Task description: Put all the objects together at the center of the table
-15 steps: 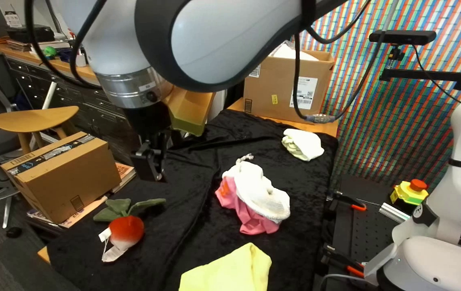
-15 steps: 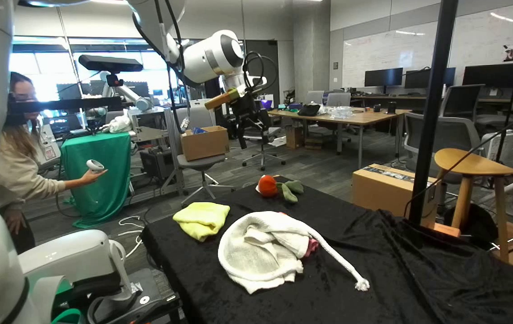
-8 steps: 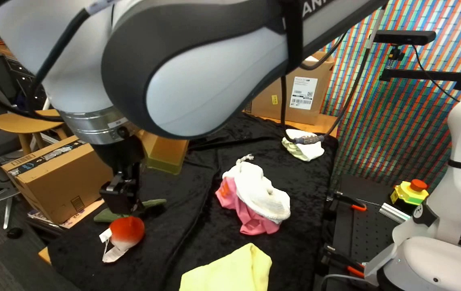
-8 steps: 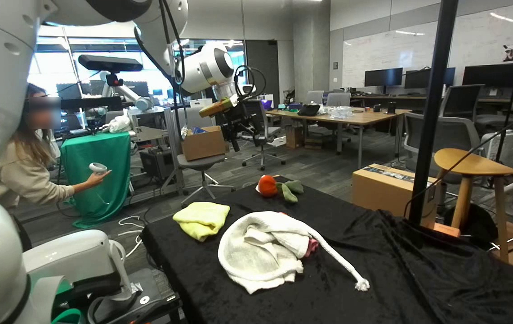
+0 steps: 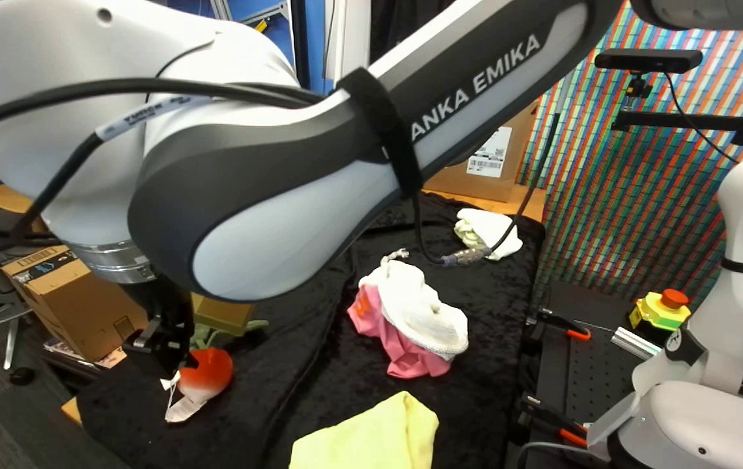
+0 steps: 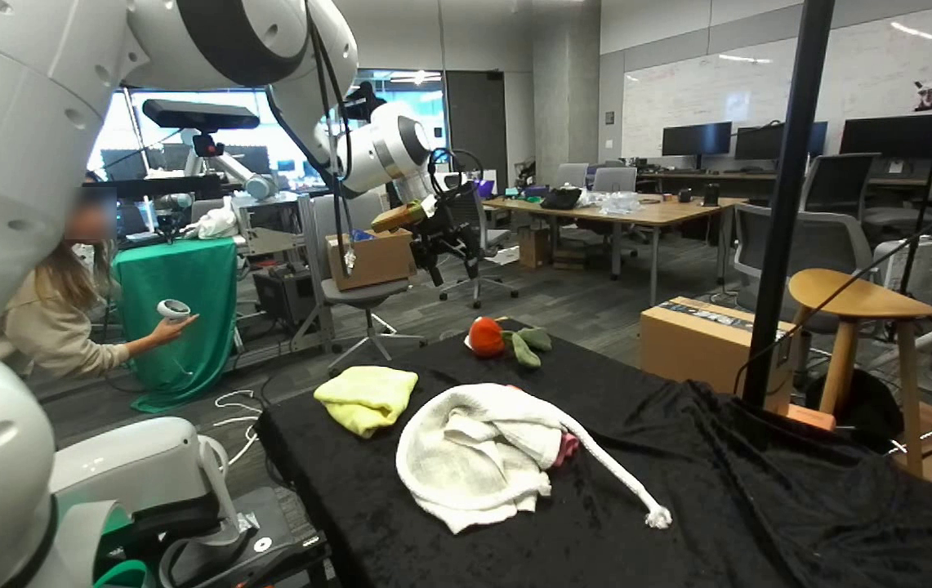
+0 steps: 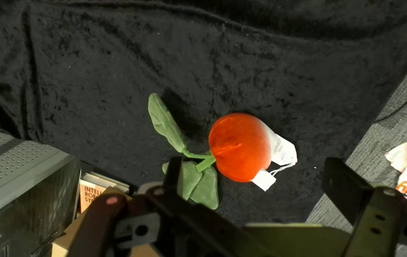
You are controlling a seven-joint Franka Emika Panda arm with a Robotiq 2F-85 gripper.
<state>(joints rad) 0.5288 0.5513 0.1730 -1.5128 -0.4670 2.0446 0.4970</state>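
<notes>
Low in the wrist view the gripper (image 7: 253, 166) has its fingers (image 7: 342, 187) spread wide, one just left of centre and one at right; in the middle of the frame lies a red plush vegetable (image 7: 240, 148), its green leaves (image 7: 203, 189) reaching left and its white tags (image 7: 285, 151) at its right side. In an exterior view the red plush vegetable sits on the black-draped table (image 6: 678, 441) slightly right of centre, the gripper hanging higher in the frame and a little to the left, clear of it. A yellow cloth (image 6: 367, 400) lies left of centre there, a white knit cloth (image 6: 474, 465) fills the lower middle, its long cord (image 6: 608, 462) trailing toward the lower right, a cardboard box (image 6: 686, 351) stands right of centre, and a person (image 6: 65, 318) at left holds a white controller (image 6: 173, 309). In an exterior view the white knit cloth lies partly over a pink cloth (image 5: 404, 352) right of centre, while a folded white cloth (image 5: 490, 233) rests well apart from them in the upper right of the frame
</notes>
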